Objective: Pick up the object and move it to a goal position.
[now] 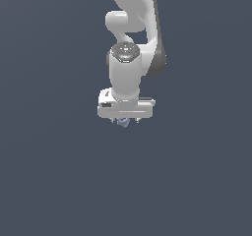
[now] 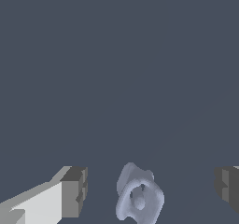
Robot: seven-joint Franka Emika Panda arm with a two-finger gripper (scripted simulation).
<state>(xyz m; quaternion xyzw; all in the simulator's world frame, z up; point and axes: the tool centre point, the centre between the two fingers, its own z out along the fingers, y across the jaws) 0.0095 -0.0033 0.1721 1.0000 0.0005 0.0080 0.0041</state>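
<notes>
The white-grey tool [image 1: 126,120] points straight down, jaws spread wide, gripping nothing. Between its dark finger pads [image 2: 74,191] sits the tiny pale blue-lavender lumpy object [image 2: 138,199], clear of both pads, on the flat slate-grey table [image 1: 59,181].

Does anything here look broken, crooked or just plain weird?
Nothing stands out. The small pale blue lumpy object lies between the fingers of the open gripper, untouched on either side. It looks whole, and nothing else is around.
</notes>
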